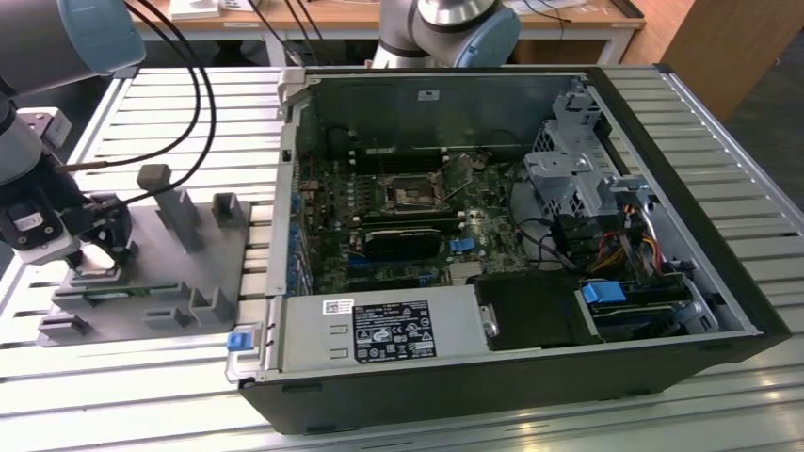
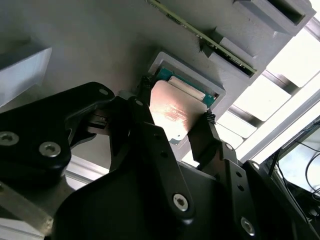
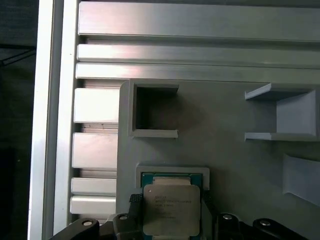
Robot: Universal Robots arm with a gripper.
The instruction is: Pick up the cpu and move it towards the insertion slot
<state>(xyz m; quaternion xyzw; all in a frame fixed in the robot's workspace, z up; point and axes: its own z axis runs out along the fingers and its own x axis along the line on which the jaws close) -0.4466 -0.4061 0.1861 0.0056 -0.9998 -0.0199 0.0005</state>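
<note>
Grey fixture plate [image 1: 169, 282]: near, at the exterior view's left, on the slatted metal table [image 1: 126, 395].
gripper [image 2: 176, 111]: over the plate, black fingers [image 2: 202, 135] clamped on two opposite edges of the cpu [image 3: 171, 210].
cpu: silvery face up, still sitting in a square recess [image 3: 172, 171] of the plate.
insertion slot [image 1: 410, 193]: farther, toward the exterior view's right, inside the open computer case [image 1: 377, 395], well apart from the cpu.

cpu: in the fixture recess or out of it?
In. The gripper is shut on the cpu, which still sits in the recess; the green part is its own board.
</note>
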